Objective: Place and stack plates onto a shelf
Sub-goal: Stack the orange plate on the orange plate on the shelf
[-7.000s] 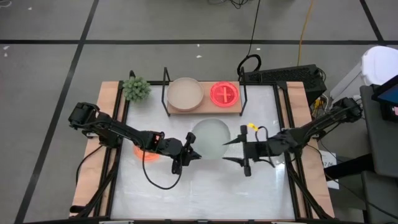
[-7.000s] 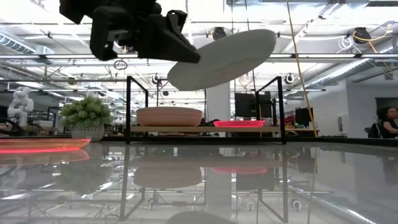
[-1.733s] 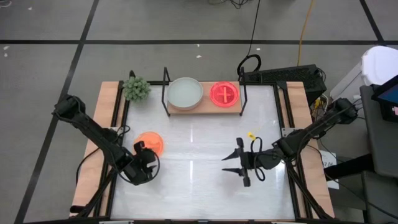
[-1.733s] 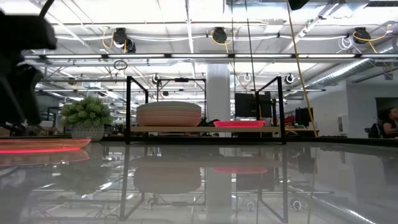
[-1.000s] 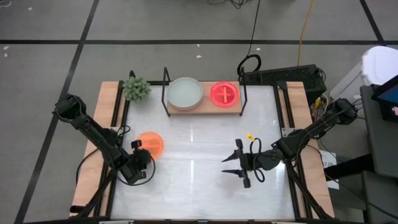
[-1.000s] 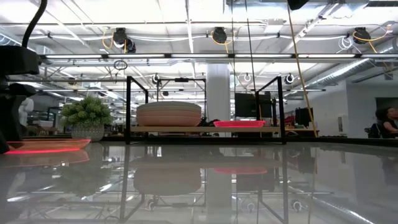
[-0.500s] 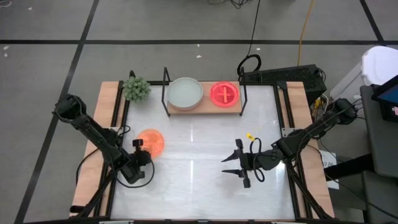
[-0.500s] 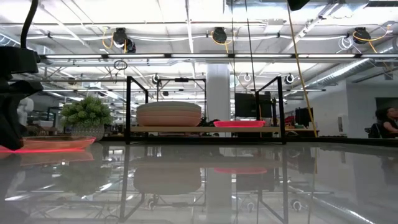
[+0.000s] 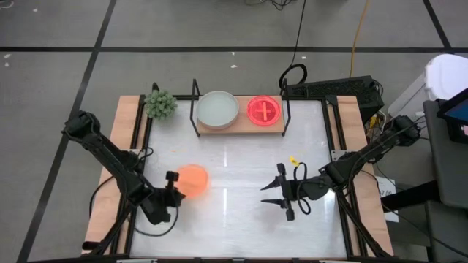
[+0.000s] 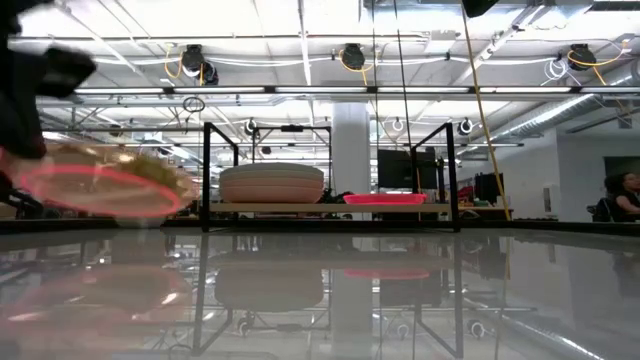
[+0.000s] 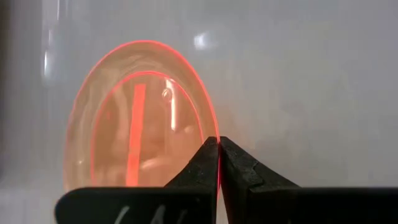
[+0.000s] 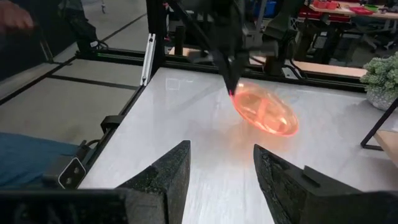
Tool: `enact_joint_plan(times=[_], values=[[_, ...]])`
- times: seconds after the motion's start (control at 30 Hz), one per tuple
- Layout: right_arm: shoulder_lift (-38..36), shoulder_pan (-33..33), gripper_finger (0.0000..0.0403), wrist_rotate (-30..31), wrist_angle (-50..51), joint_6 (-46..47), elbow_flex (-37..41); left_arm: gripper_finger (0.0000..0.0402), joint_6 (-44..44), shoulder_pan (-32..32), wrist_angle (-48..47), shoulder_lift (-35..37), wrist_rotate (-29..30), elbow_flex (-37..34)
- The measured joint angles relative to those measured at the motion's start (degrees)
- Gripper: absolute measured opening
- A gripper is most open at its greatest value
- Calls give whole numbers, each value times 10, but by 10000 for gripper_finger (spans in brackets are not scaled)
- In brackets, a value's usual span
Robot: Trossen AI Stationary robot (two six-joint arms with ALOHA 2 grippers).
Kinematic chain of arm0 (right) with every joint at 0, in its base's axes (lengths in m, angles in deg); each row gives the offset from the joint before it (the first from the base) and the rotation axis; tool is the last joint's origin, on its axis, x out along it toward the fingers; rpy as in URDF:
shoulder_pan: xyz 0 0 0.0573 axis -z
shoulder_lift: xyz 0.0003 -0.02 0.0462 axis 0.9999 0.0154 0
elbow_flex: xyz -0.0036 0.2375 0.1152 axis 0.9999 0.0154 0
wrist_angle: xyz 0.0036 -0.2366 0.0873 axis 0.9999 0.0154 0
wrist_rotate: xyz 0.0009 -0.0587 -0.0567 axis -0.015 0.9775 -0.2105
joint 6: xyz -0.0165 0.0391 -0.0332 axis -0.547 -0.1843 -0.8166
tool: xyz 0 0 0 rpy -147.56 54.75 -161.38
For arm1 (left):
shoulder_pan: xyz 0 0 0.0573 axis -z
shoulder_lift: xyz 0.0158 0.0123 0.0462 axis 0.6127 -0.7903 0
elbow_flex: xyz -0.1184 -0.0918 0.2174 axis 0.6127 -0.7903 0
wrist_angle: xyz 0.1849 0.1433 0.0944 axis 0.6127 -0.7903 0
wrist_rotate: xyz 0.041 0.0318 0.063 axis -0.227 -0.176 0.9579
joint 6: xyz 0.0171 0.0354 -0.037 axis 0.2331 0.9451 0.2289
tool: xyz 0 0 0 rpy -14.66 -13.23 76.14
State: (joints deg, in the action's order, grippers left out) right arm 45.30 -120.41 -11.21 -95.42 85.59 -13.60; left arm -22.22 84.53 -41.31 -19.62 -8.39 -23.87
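Observation:
A glossy orange plate (image 9: pixel 193 179) hangs above the table's left half, held by my left gripper (image 9: pixel 173 191); the low view shows the orange plate (image 10: pixel 105 186) in the air and tilted. The shelf (image 9: pixel 240 126) stands at the far edge. On the shelf's left half sits a stack of larger plates with a pale grey one (image 9: pixel 218 108) on top, and on its right half a hot pink plate (image 9: pixel 264 109). My right gripper (image 9: pixel 273 192) waits open over the table's right half, touching nothing. My left gripper is shut on the orange plate's rim (image 11: pixel 217 142), pinched between the two fingertips (image 11: pixel 235 163). The fingers come from the table's near left side. The plate is lifted clear of the table and tilted, stretching away from the fingers toward the table's middle (image 12: pixel 264 112).
A small potted plant (image 9: pixel 160 104) stands left of the shelf at the far left corner. The shelf's black wire uprights (image 10: pixel 207 175) rise at its ends. Bare white tabletop (image 9: pixel 234 168) lies between the shelf and both grippers. A dark device (image 9: pixel 333 89) sits behind the far right corner.
The orange plate, which lay on the table at the left with one edge starting to rise, is now lifted clear and tilted. It has moved with my left gripper toward the table's middle and slightly toward the near edge.

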Motion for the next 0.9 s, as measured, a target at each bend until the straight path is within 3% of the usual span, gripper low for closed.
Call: enact_joint_plan(times=[0.23,0.4,0.7,0.9], values=[[21,0,157,-48,12,-17,0,6,229,-8,12,0,1,68],[65,5,157,-61,-8,-52,0,6,369,-29,96,0,-15,74],[96,8,157,-70,-19,-86,-3,6,503,-87,220,0,-219,73],[96,12,157,-116,-72,-96,-3,6,558,-122,270,0,-279,73]])
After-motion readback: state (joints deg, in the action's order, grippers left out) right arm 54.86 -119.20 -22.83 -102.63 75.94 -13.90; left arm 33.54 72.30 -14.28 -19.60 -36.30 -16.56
